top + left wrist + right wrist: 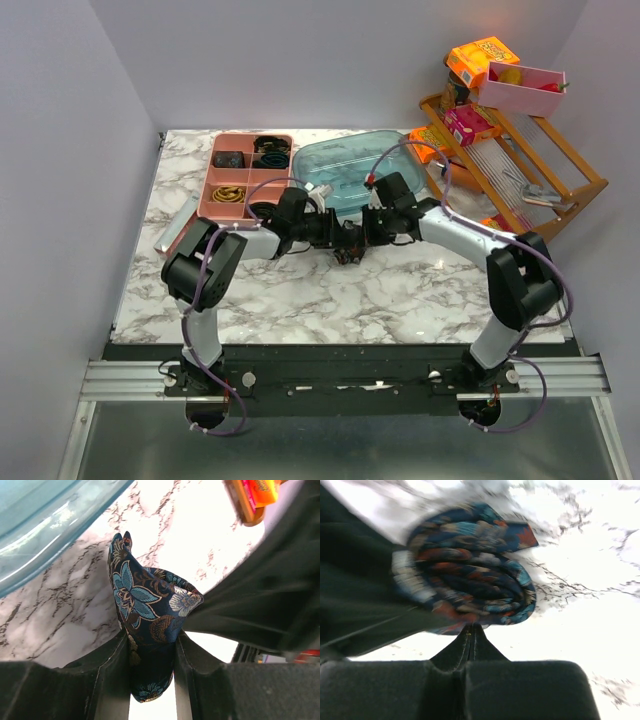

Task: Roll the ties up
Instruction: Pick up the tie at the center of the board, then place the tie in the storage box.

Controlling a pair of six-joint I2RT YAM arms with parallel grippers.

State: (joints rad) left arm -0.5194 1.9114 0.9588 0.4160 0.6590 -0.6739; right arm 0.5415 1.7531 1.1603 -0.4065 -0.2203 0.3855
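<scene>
Here we have the tie (145, 605) near the middle of the tabletop, a little toward the far edge, wound into a compact roll held between both arms. Our left gripper (152, 647) is clamped on a fold of it, in our judgement so the coil cannot spring loose. Our right gripper (471, 630) has its jaws pressed together at the roll's edge. We cannot tell whether they pinch any fabric, but they probably steady the coil.

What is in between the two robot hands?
A rolled flowery tie. The jaws of the left gripper clamp it in the left wrist view; the right gripper touches it in the right wrist view.
</scene>
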